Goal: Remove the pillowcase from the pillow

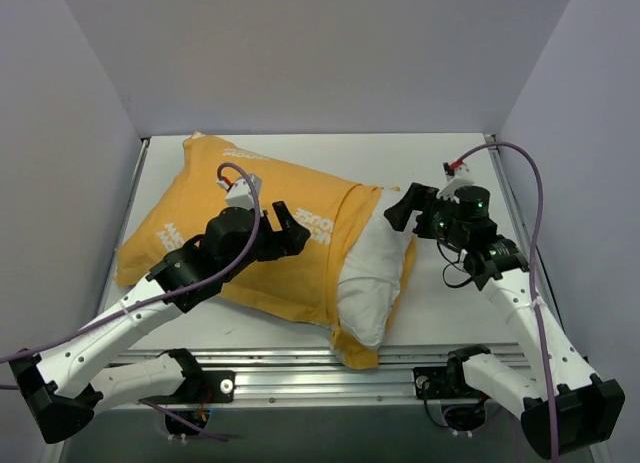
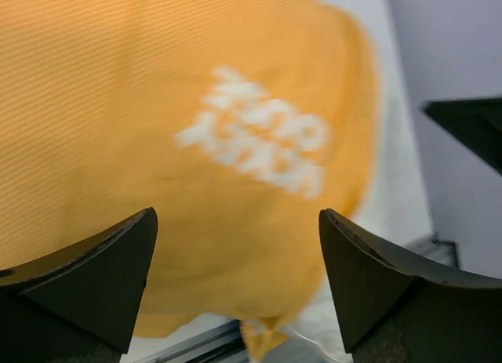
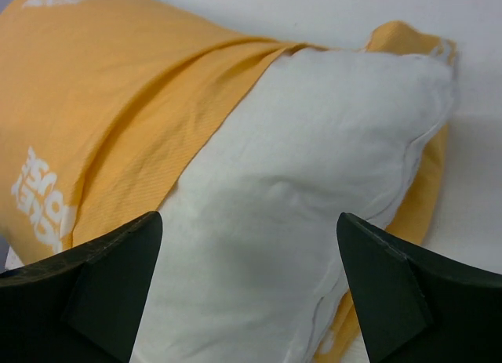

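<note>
At front edge of table (image 1: 455,293), by metal rail (image 1: 300,368): shows near corner of pillowcase (image 1: 185,188) reaching the rail. Wraps most of pillow (image 1: 378,273), orange-yellow face up w/ white lettering (image 2: 259,147), cloth creased toward its mouth. Leaves R end of pillow bare: plump, white, seam along the edge, pushed out of the open mouth toward R side; orange hem visible under and behind it in R wrist view. Lies diagonally, approx centre-left of table, far corner pointing to back-left near L wall (image 1: 60,183).

Grips nothing w/ L gripper (image 1: 292,229): jaws wide apart, poised over mid pillowcase by the lettering, close above cloth; can't tell if touching. Same w/ R gripper (image 1: 402,209): jaws spread wide, aimed at bare pillow end from the R, just beside it, nothing between them.

For moving room: bare tabletop R of pillow out to R wall (image 1: 590,133), plus a strip behind pillowcase up to back wall (image 1: 320,53); little margin on L, w/ cloth near the table edge.
</note>
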Tool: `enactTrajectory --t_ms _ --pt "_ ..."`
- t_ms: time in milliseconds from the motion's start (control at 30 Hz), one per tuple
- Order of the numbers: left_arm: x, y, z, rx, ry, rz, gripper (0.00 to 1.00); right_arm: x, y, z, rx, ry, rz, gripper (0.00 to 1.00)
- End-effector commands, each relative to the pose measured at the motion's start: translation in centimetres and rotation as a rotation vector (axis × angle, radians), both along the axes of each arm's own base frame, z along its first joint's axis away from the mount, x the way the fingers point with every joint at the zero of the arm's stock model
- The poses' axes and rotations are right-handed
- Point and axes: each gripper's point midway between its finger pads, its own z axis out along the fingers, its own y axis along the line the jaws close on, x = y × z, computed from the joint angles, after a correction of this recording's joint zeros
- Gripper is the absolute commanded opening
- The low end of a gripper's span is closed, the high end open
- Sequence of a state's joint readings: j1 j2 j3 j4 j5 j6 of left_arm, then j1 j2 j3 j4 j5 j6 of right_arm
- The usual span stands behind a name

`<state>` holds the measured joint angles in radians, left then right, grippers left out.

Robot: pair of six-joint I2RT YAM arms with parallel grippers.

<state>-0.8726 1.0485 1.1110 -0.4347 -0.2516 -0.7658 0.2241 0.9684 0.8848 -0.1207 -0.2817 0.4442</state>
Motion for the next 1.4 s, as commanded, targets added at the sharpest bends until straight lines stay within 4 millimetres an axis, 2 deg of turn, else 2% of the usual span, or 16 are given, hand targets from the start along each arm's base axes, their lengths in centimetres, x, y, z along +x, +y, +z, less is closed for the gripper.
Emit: enactTrajectory --t_ms 0,100,200,233,300,333,367,467,633,800,933,1000,1033,1100,1233,1367 --pt "0.9 8.4 -8.0 0.194 0.146 0.333 0.92 -1.4 3.3 -1.1 -0.004 0.032 0.135 0.89" --pt "2.8 10.7 -10.6 0.192 0.154 0.391 0.93 -2.1 5.3 -3.3 -0.011 0.057 0.179 0.89" --pt "6.1 10.6 -10.9 0.135 0.106 0.386 0.93 -2.5 6.8 -5.0 -0.03 0.078 0.198 0.89" --pt "7.6 10.1 -9.9 0.112 0.052 0.367 0.93 -2.6 7.0 -5.7 -0.037 0.091 0.195 0.89" --pt "9.8 9.7 -10.7 0.131 0.055 0.336 0.93 -2.5 7.8 -6.2 -0.049 0.081 0.199 0.89" --pt "11.1 9.2 -9.0 0.108 0.017 0.333 0.93 -2.4 7.9 -6.4 -0.056 0.081 0.192 0.89" --pt "12.1 8.6 -9.7 0.123 0.037 0.32 0.93 -2.4 8.1 -6.6 -0.066 0.085 0.188 0.89" --pt "14.7 7.6 -7.5 0.125 -0.03 0.291 0.94 -2.3 8.9 -6.2 -0.113 0.066 0.195 0.89" --pt "16.3 7.1 -4.6 0.104 -0.118 0.275 0.97 -2.9 9.3 -4.2 -0.233 0.012 0.188 0.9" --pt "14.9 8.5 -4.1 0.087 -0.092 0.286 0.97 -4.8 10.5 -0.7 -0.294 -0.092 0.198 0.94" --pt "11.4 10.1 -4.7 0.088 -0.01 0.298 0.94 -6.6 12.0 0.6 -0.346 -0.123 0.247 0.99" --pt "9.5 10.9 -4.0 0.061 0.002 0.304 0.94 -7.9 13.2 0.5 -0.376 -0.128 0.298 1.0" --pt "8.1 11.3 -5.5 0.07 0.065 0.311 0.94 -8.2 13.9 1.3 -0.373 -0.143 0.313 1.0" --pt "6.1 11.9 -5.3 0.043 0.082 0.309 0.94 -9.1 14.9 1.1 -0.41 -0.139 0.353 1.0" --pt "2.4 11.6 -8.3 -0.016 0.201 0.269 0.94 -10.7 17.3 0.5 -0.507 -0.128 0.412 1.0" --pt "0.0 11.1 -11.0 -0.062 0.267 0.224 0.94 -10.7 18.7 -3.3 -0.617 -0.045 0.441 1.0"
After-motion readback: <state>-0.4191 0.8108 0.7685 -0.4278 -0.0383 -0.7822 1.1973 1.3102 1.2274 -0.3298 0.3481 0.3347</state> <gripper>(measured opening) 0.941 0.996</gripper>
